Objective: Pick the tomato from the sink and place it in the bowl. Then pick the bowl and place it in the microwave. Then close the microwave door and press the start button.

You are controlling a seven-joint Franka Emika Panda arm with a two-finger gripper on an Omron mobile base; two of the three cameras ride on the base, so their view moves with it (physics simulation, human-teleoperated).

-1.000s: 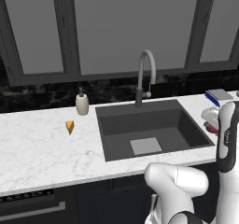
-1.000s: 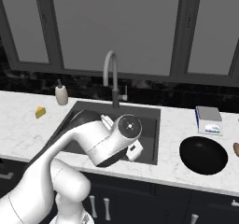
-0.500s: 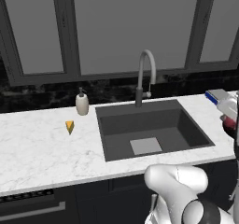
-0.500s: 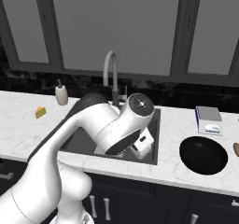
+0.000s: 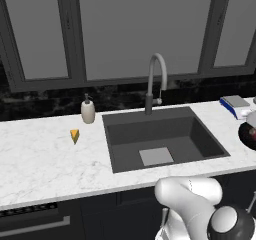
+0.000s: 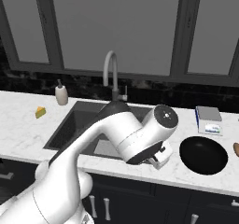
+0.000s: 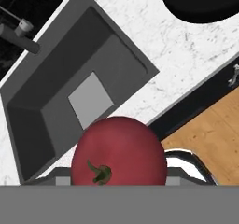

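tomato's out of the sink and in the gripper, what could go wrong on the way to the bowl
1. The tomato is round and glossy, and the hand view shows counter edge and wood floor below it; a slip here could send it off the counter.
2. The bowl sits near the counter's front edge, so a release off-centre may miss it or bounce out.

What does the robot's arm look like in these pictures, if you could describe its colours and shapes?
The arm is glossy white with smooth, rounded, bulbous links. One joint ends in a round grey cap ringed in black, with small dots on its face. A black band separates two links. No cables are visible.
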